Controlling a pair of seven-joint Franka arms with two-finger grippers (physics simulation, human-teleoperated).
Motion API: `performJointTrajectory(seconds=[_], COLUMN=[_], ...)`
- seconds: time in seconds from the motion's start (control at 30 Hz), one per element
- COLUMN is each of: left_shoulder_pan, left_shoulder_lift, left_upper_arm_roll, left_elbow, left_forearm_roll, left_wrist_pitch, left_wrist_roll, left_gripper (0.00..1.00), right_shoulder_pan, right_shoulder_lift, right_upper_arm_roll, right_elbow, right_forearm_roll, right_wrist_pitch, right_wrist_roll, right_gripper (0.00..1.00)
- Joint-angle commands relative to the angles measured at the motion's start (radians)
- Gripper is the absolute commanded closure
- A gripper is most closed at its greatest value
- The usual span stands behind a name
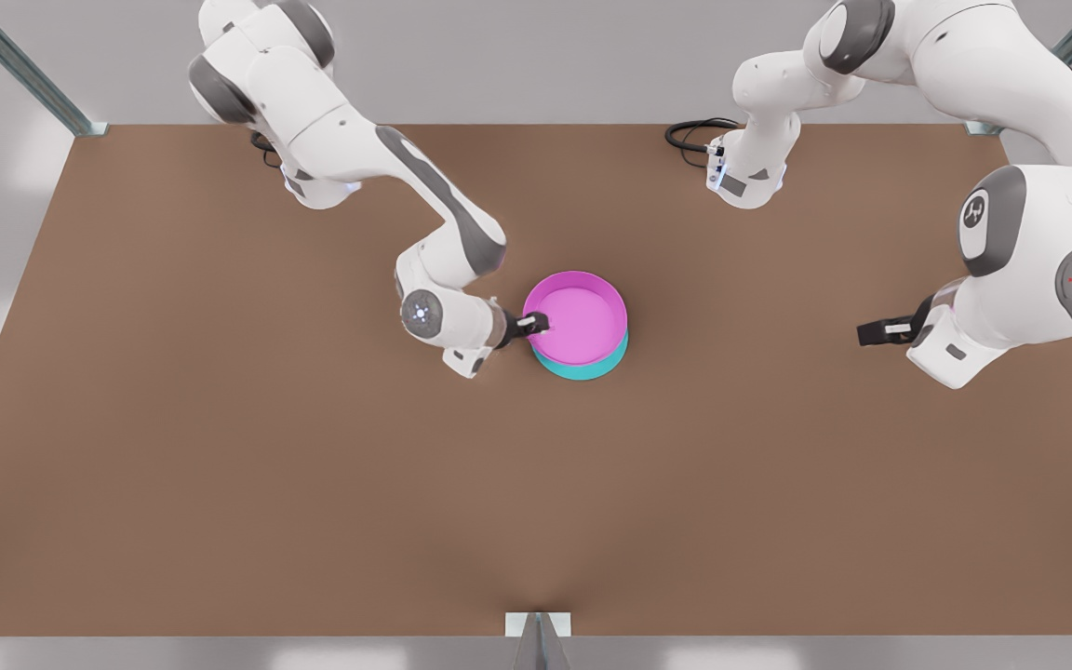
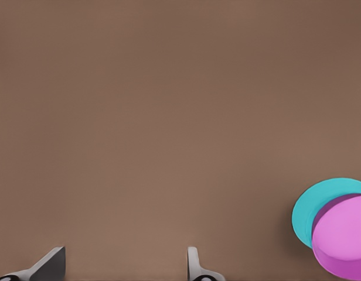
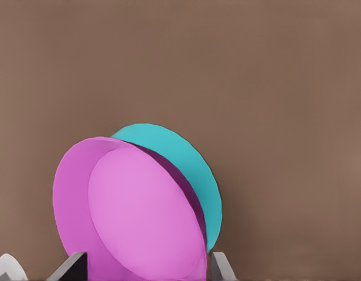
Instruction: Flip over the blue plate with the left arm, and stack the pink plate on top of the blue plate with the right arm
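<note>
From the front, the pink plate (image 1: pixel 579 318) already sits on the blue plate (image 1: pixel 592 365) near the middle of the tabletop (image 1: pixel 220 465), rim up, with only a crescent of blue showing under its near edge. The right gripper (image 1: pixel 534 325) is at the pink rim on the front view's left, its fingers straddling the rim edge; whether they still pinch it I cannot tell from here. The left gripper (image 1: pixel 876 331) hangs well apart on the front view's right, over bare tabletop, waiting. In the left wrist view, the two fingers (image 2: pixel 50 264) stand wide apart with nothing between them, and the stacked plates, pink (image 2: pixel 344 240) over blue (image 2: pixel 321 202), lie far off to one side. In the right wrist view, the pink plate (image 3: pixel 139 211) fills the space right at the fingers (image 3: pixel 220 266), which sit either side of its rim (one inside the dish, one outside, as best I can judge), and the blue plate (image 3: pixel 192 164) peeks out just behind it. I'd say the stacking step is at its very end: what's left calls for letting go of the rim, if it isn't let go already, and lifting straight clear so the pink plate isn't dragged off the blue one.
</note>
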Motion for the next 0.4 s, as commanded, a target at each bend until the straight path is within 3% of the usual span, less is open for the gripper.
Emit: performJointTrajectory(seconds=[0.0,0.03,0.07,0.13,0.2,0.37], left_shoulder_pan=[0.000,0.000,0.000,0.000,0.000,0.000], left_shoulder_lift=[0.000,0.000,0.000,0.000,0.000,0.000], left_upper_arm_roll=[0.000,0.000,0.000,-0.002,-0.002,-0.002], left_elbow=[0.000,0.000,0.000,0.000,0.000,0.000], left_forearm_roll=[0.000,0.000,0.000,0.000,0.000,0.000], left_wrist_pitch=[0.000,0.000,0.001,0.000,0.000,0.000], left_wrist_roll=[0.000,0.000,0.000,-0.003,-0.003,-0.003], left_gripper=[0.00,0.00,0.00,0.00,0.00,0.00], right_shoulder_pan=[-0.033,-0.111,-0.155,-0.264,-0.430,-0.484], right_shoulder_lift=[-0.011,-0.013,-0.043,-0.146,-0.281,-0.272], right_upper_arm_roll=[-0.001,0.001,-0.001,-0.111,-0.110,-0.114], right_elbow=[0.046,0.228,0.279,0.261,0.168,0.172], right_forearm_roll=[-0.046,-0.258,-0.359,-0.396,-0.402,-0.393], right_wrist_pitch=[-0.078,-0.276,-0.357,-0.422,-0.454,-0.471], right_wrist_roll=[0.006,0.017,0.052,0.017,-0.187,-0.212], right_gripper=[0.00,0.00,0.00,0.00,0.00,0.00])
